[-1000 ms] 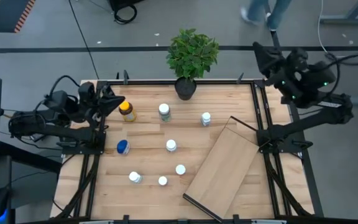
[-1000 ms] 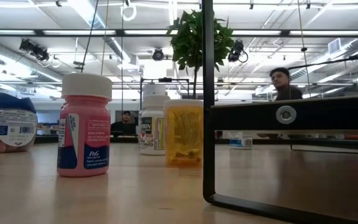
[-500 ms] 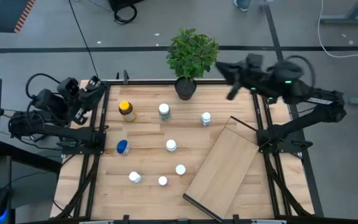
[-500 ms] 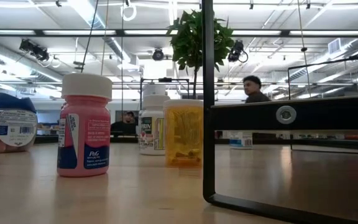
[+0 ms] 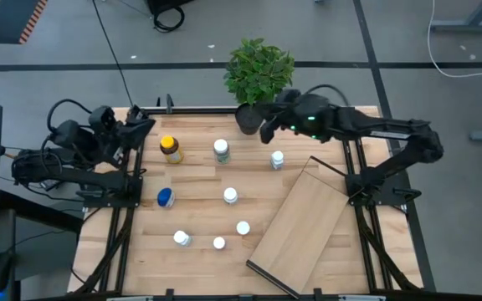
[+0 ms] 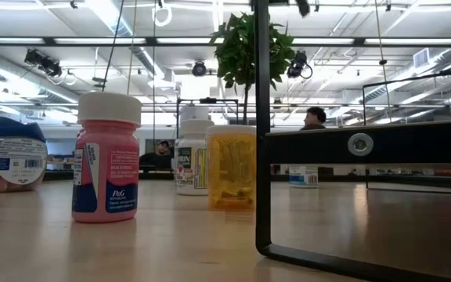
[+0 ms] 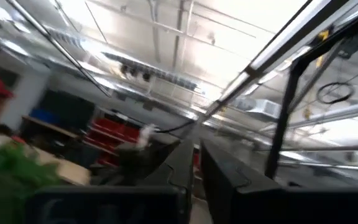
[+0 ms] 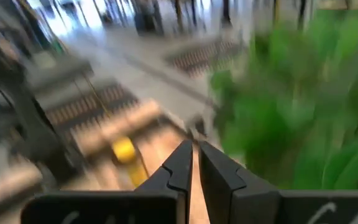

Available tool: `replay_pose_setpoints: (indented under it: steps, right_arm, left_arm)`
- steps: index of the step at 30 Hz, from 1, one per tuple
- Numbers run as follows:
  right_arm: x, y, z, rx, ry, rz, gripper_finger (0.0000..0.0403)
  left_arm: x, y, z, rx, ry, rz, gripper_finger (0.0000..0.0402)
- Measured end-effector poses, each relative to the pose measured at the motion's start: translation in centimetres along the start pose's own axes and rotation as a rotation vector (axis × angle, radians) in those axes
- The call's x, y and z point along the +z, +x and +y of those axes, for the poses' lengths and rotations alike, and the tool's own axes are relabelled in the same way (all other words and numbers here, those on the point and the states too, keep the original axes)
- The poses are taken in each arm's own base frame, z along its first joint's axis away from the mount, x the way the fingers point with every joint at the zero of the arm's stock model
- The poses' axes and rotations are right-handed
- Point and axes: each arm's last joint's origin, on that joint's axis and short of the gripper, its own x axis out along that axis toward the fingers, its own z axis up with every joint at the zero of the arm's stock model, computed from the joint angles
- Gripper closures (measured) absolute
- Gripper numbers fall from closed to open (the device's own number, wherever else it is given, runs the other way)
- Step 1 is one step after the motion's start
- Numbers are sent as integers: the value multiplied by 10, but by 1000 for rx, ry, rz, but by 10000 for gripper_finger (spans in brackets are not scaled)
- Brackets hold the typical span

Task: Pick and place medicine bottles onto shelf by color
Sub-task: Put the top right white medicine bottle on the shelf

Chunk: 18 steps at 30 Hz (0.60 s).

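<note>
Reaching in from the right side, the right gripper hangs over the far edge of the table, just in front of the potted plant and above the gap between two white-capped bottles; its own wrist view shows the two dark fingers pressed close together with nothing between them, though that picture is smeared, so the narrow slit may be slightly wider than it looks. The left gripper waits at the far left corner of the table, beside the amber bottle with the yellow cap, and its fingers also sit nearly together, empty, pointed up toward the ceiling lights. All the bottles stand upright on the bare planks, none on the shelf: a white one right of the amber, another further right near the shelf's far corner, the blue-capped bottle at the left, a white one mid-table, and three more toward the near side. The shelf stands upright and skewed on the right half of the table, apart from every bottle. At table height a pink bottle with a white cap stands closest, and a person shows in the room behind.
</note>
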Motion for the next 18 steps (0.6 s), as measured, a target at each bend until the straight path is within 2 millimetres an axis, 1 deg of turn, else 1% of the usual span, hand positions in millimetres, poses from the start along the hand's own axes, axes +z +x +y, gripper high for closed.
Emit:
replay_pose_setpoints:
  steps: [1,3,6,11,15,18]
  right_arm:
    - [-7,6,-2,-3,-21,59,367]
    - [-20,18,-5,-1,-49,177,360]
    - [-39,28,-7,-4,-42,330,335]
    - [-56,38,-6,-52,9,444,257]
    - [-63,40,-7,-112,148,499,191]
    - [-70,39,-10,-186,247,561,155]
  left_arm:
    - [-1,0,0,-19,-22,17,365]
    - [-2,0,0,-30,-14,32,362]
    - [-4,0,0,-23,7,53,359]
    - [-3,-2,-1,-57,53,57,358]
    - [-2,-2,-1,-66,69,54,359]
    - [-3,-2,1,-25,75,59,362]
